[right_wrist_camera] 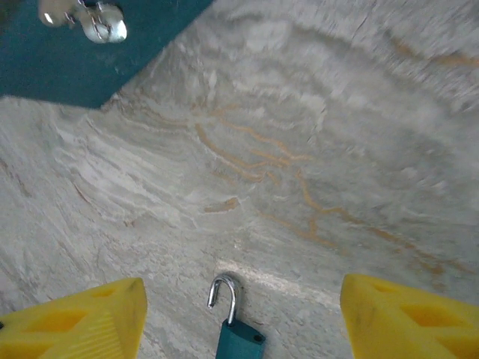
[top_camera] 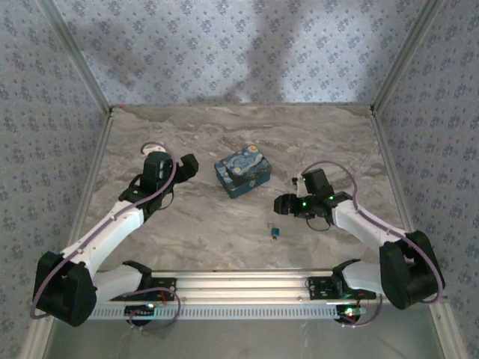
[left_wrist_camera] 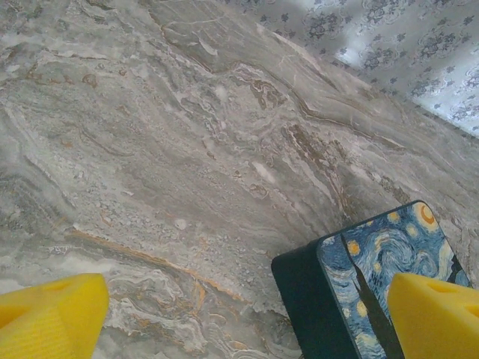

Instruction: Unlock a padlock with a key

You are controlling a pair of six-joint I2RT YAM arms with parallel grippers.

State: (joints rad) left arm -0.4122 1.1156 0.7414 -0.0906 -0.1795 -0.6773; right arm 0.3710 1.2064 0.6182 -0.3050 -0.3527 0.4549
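Observation:
The padlock (top_camera: 275,232) lies on the marble table in front of the painted box, small and bluish. In the right wrist view its teal body (right_wrist_camera: 239,342) sits at the bottom edge. Its silver shackle (right_wrist_camera: 225,293) is swung up with one end free of the body. My right gripper (top_camera: 286,203) hovers just behind the lock, open, and the lock lies between its yellow fingers (right_wrist_camera: 78,320) without touching them. My left gripper (top_camera: 187,164) is open beside the box's left end, holding nothing, yellow fingers (left_wrist_camera: 51,317) wide apart. The key is in the near end of the lock.
The blue-and-yellow swirl-painted box (top_camera: 242,173) stands mid-table between the arms; its corner (left_wrist_camera: 374,284) is near my left gripper's right finger. Its metal clasp (right_wrist_camera: 97,21) faces the right wrist camera. Patterned walls enclose the table on three sides.

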